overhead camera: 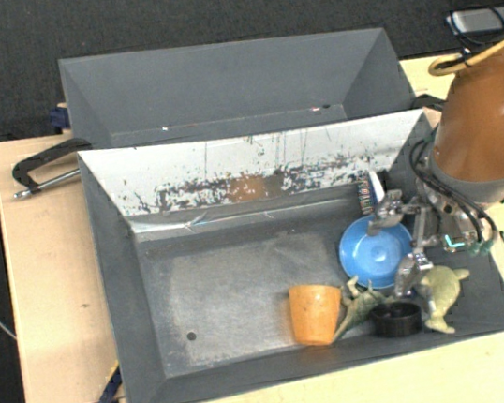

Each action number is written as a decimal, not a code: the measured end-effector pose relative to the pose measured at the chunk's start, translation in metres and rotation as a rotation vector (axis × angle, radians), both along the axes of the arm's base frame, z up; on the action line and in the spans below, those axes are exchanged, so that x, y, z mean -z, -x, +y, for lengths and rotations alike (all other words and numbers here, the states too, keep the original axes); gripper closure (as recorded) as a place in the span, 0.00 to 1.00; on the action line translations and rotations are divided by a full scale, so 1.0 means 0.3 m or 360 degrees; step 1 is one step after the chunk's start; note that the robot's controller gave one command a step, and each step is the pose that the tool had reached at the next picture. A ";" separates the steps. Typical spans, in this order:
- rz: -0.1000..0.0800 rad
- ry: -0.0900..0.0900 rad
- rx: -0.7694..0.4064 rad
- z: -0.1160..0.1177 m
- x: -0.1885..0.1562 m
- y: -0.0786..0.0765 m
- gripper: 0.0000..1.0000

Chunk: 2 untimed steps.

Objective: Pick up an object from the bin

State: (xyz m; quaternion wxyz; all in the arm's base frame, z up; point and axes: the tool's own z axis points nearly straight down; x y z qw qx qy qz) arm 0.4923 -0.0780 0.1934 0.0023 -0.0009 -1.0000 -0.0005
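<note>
Grey bin (218, 286) floor is mostly bare; things crowd its lower right corner. The hand (401, 241) is spread apart, astride the blue bowl's (370, 258) right rim. Closing on that curved rim could slip and shove the bowl against the orange cup (315, 312).

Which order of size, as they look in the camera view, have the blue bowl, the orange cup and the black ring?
1. blue bowl, the largest
2. orange cup, somewhat smaller; it lies on its side
3. black ring, clearly the smallest
</note>
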 end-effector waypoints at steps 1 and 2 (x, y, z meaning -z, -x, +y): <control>0.0001 -0.0002 0.0100 0.046 0.369 -0.034 0.00; -0.0007 0.0001 0.0100 0.044 0.357 -0.037 1.00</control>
